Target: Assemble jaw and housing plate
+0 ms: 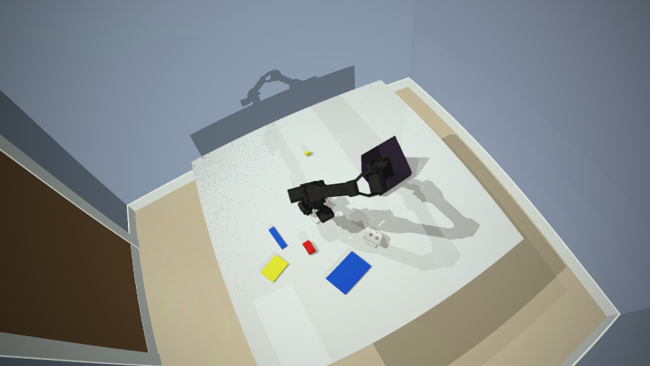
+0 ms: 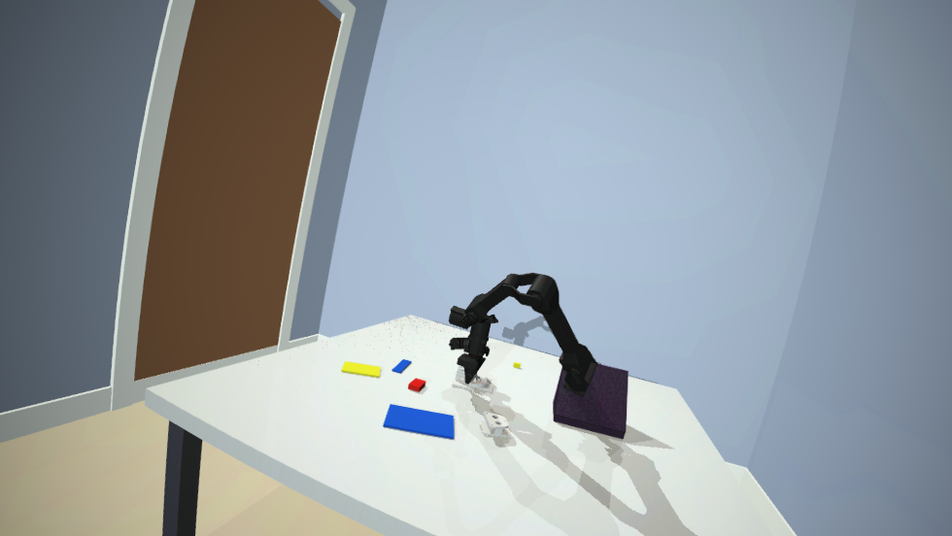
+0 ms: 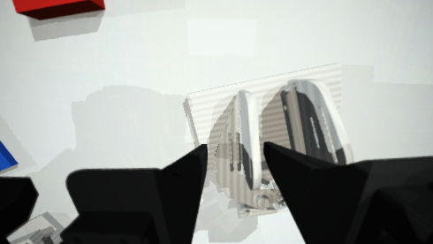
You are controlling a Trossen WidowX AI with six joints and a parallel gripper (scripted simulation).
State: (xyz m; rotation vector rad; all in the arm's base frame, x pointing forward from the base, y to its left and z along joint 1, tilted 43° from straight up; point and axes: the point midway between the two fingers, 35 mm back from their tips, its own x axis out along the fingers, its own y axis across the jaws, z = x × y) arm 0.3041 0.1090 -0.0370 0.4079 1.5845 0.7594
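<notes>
The gripper (image 1: 315, 217) (image 2: 470, 380) (image 3: 235, 145) is open, low over the assembly. In the wrist view its fingertips stand apart on either side of the left jaw (image 3: 253, 128), with gaps. The right jaw (image 3: 329, 110) stands to the right of the right fingertip. Both jaws are over the ribbed white base plate (image 3: 265, 84). Small toothed or round parts show at the jaws' lower ends, partly behind the right finger; whether the teeth mesh and the jaws sit on their pins cannot be told. The white housing plate (image 1: 373, 237) (image 2: 494, 423), with two holes, lies apart, looking tilted.
A red block (image 1: 309, 247) (image 2: 417, 385) (image 3: 62, 5), a thin blue bar (image 1: 278, 237) (image 2: 401, 366), a yellow slab (image 1: 274, 268) (image 2: 360, 369), a large blue slab (image 1: 349, 272) (image 2: 419, 421) and a small yellow cube (image 1: 308, 153) (image 2: 517, 364) lie around. The arm stands on a dark base (image 1: 400, 156) (image 2: 606, 406).
</notes>
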